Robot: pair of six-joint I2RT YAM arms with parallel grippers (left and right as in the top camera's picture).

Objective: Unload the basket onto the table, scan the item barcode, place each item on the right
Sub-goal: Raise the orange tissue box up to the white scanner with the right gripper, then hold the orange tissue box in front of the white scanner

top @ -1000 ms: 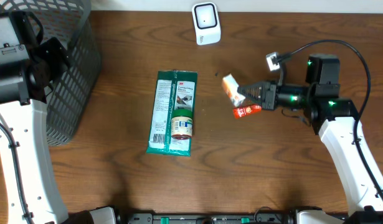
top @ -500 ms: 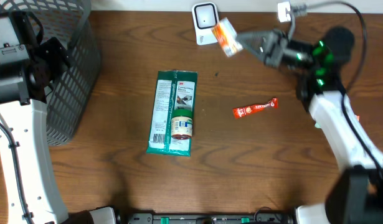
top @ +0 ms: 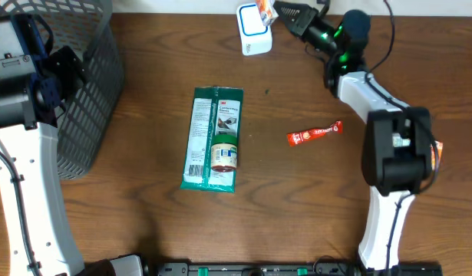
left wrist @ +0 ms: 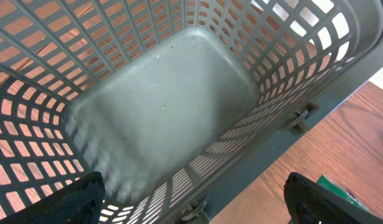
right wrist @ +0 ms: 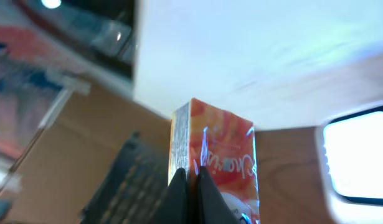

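Observation:
The item is a small orange and white packet (top: 265, 11), (right wrist: 219, 152). My right gripper (top: 278, 12), (right wrist: 192, 186) is shut on the packet's edge and holds it in the air at the table's far edge. The packet hangs just right of the top of the white scanner (top: 252, 31), whose bright face shows at the right of the right wrist view (right wrist: 359, 155). No barcode can be made out on the packet. My left gripper (left wrist: 197, 208) stands open with nothing in it, over the grey mesh basket (left wrist: 179, 93) at the far left.
A long green package (top: 212, 138) lies mid-table with a small jar (top: 225, 156) on it. A red sachet (top: 315, 133) lies to its right. The basket (top: 90, 84) fills the back left corner.
My right arm has swung the packet from above the mid-right of the table back and left to the scanner. The left arm has not moved.

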